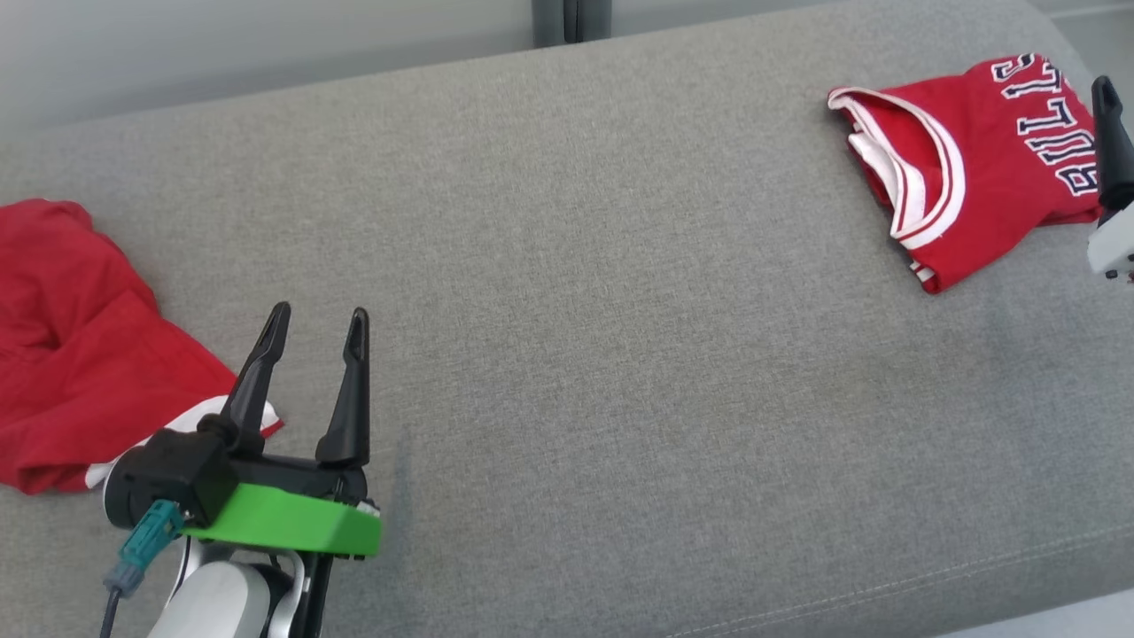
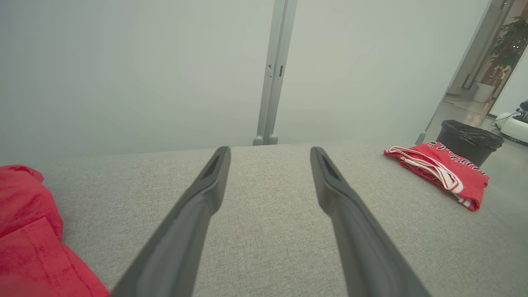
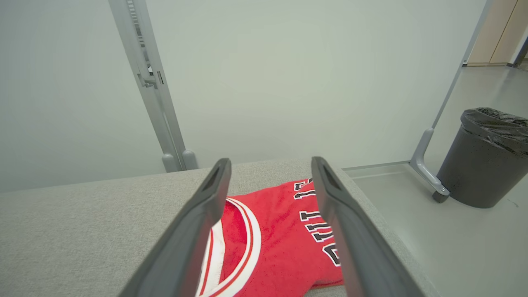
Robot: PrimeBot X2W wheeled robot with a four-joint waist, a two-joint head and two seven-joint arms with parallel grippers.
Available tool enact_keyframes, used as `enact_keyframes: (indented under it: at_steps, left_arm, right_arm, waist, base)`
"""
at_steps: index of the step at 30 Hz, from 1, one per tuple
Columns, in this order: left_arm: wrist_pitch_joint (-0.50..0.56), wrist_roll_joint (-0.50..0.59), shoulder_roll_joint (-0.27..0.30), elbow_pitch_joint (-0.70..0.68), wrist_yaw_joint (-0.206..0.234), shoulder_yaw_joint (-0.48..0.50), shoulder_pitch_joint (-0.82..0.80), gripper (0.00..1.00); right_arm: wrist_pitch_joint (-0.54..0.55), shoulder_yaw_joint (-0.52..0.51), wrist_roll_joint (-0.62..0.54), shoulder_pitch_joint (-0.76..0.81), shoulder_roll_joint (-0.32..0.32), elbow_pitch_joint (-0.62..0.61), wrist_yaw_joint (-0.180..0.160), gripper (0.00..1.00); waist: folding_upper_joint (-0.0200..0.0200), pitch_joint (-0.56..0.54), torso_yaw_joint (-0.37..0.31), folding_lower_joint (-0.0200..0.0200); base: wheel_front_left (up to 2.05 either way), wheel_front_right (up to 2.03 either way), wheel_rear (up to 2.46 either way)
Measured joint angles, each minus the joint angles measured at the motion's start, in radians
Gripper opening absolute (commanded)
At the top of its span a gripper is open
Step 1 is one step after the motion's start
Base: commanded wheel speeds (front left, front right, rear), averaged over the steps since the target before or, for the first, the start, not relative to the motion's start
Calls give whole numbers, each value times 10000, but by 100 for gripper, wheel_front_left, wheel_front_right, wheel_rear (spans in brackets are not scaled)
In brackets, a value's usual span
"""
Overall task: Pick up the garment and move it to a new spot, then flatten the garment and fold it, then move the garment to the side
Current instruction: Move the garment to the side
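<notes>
While the folded red jersey (image 1: 983, 168) lies at the right end of the grey cushion (image 1: 620, 310), lettering up, the right gripper (image 3: 270, 161) hangs over it with fingers spread wide, holding nothing. Left gripper (image 1: 320, 310) is wide open and empty too, just beside a crumpled red cloth (image 1: 71, 337) at the left end. There's a black bin (image 3: 482, 165) on the floor past the jersey.

The left gripper (image 1: 319, 312) has two long black fingers (image 1: 348, 399) that taper to narrow tips (each with a shallow slot near the end). Behind their roots a black housing (image 1: 177, 470) sits over a bright green plate (image 1: 283, 523). A teal connector (image 1: 146, 540) with a grey cable (image 1: 111, 611) leaves the housing's side, and behind it is a rounded white wrist shell (image 1: 221, 602). The right gripper (image 3: 270, 161) has matching dark fingers and a white casing (image 1: 1112, 244) at their base.
</notes>
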Motion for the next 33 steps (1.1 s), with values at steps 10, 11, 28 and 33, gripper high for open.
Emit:
enact_keyframes:
  at_steps: [10, 11, 28, 33]
  left_arm:
    - [-2, -121, -119, 75, 203, 642, 1009, 100]
    - [-2, -121, -123, 79, 203, 686, 1086, 100]
    - [-2, -102, -372, 330, 128, 926, 1725, 100]
    - [-2, 29, -481, 305, 100, 1166, 1962, 100]
  right_arm:
    - [0, -454, 272, 2005, -130, -1933, 0, 100]
    - [0, -573, 270, 2278, -102, -2188, 0, 100]
    - [0, -2909, -1653, 7273, 2405, -5981, -2, 100]
    - [0, -3126, -2403, 8265, 3162, -6702, -2, 100]
  waist:
    - [0, -1315, 461, 0]
    - [0, -1412, 539, 0]
    - [0, -2441, 1779, 0]
    - [0, -2571, 1846, 0]
  base:
    - [0, 0, 0]
    - [0, 0, 0]
    - [0, 0, 0]
    - [0, 0, 0]
